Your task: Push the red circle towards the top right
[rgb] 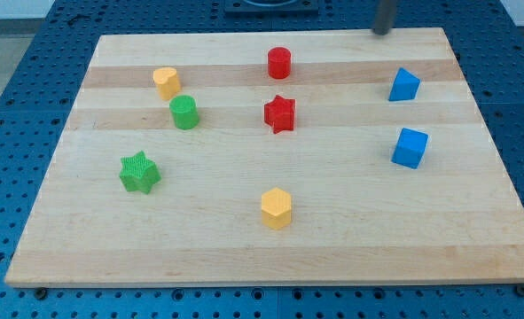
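The red circle stands near the top middle of the wooden board. My tip shows at the view's top, at the board's top edge, well to the right of the red circle and a little above it, touching no block. A red star lies just below the red circle.
A yellow block and a green circle sit at the upper left. A green star lies at the left. A yellow hexagon is at the bottom middle. Two blue blocks are at the right.
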